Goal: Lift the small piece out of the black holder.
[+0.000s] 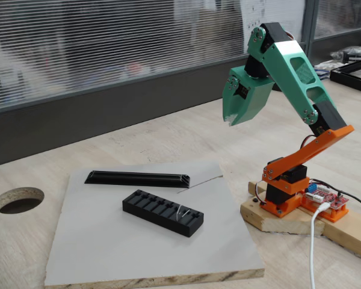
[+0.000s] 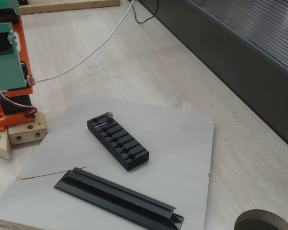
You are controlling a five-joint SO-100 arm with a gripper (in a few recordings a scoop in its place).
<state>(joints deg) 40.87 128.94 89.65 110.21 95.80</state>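
In a fixed view the gripper (image 1: 231, 122) hangs high, well above the black holder (image 1: 163, 212), and its fingers look pressed into one green shape. The small piece (image 1: 180, 211), far below it, is too tiny to make out clearly. The hole (image 2: 265, 221) is cut off.

Soft, even daylight fills both fixed views, shadows faint, slight glare on the grey board (image 1: 108, 241), focus mildly soft.
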